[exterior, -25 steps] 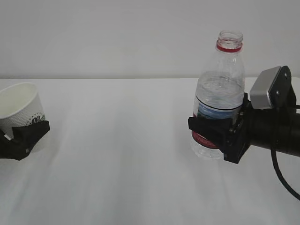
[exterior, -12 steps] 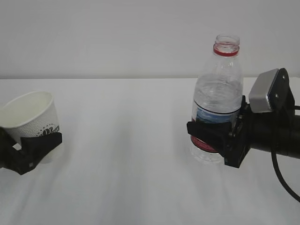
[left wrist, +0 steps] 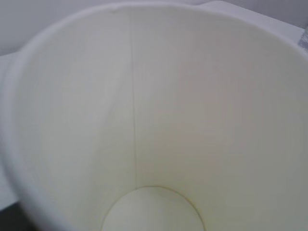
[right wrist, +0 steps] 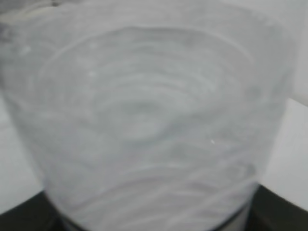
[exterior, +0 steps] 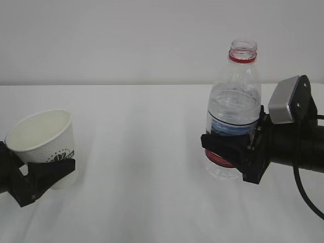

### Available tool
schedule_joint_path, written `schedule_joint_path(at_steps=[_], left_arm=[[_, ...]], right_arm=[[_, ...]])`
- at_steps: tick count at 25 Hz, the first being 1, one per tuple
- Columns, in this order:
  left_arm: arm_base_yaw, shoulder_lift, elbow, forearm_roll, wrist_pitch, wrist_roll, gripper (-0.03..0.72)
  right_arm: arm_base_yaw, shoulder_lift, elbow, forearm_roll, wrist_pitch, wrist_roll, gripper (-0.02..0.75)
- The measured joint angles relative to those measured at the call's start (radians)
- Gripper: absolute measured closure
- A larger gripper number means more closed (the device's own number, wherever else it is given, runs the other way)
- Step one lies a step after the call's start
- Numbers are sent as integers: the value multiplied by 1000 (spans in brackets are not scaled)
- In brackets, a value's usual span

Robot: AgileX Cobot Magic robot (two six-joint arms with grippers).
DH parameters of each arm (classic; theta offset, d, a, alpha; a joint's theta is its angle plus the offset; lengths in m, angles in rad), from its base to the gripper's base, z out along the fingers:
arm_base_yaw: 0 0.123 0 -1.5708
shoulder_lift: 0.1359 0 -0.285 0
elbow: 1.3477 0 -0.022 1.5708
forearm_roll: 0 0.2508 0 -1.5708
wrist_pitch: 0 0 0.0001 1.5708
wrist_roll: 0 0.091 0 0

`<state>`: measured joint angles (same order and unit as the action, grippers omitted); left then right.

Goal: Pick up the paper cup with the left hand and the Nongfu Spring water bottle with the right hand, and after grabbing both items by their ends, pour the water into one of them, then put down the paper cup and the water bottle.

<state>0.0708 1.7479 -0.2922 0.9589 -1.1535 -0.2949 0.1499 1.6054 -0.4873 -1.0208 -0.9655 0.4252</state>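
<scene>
Since the earlier frame the paper cup has travelled inward from the table's left edge toward the middle, carried and tipped slightly by the left hand; the Nongfu Spring water bottle has stayed almost in place

Left hand clamps the cup low, near its base — rim free and open, likely so it can receive the pour. Left wrist view looks straight down into the cup: dry, white, seam visible, nothing inside

Right hand is closed around the bottle's lower body over the red label, bottle upright, cap off, the water standing above the label. Low hold leaves the neck clear for tipping. Right wrist view is filled by blurred ribbed plastic

Cup and bottle well apart over the white table — pour not yet begun
</scene>
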Motion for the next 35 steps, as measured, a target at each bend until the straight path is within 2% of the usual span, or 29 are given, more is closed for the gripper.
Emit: schedule_joint_path(at_steps=[11,17,28,35], left_arm=[[-11,0,0,97,0,24,115],[-123,-2,0,80,0,104,115],[-303,-4,0,-57,0,89,115],[-379,-4,0,-132,0,87,115]], right_arm=[[0,0,0,-4,0,0,262],[0,0,0,-5,0,0,262],[0,0,0,-5,0,0,262],[0,0,0,-5,0,0,262]])
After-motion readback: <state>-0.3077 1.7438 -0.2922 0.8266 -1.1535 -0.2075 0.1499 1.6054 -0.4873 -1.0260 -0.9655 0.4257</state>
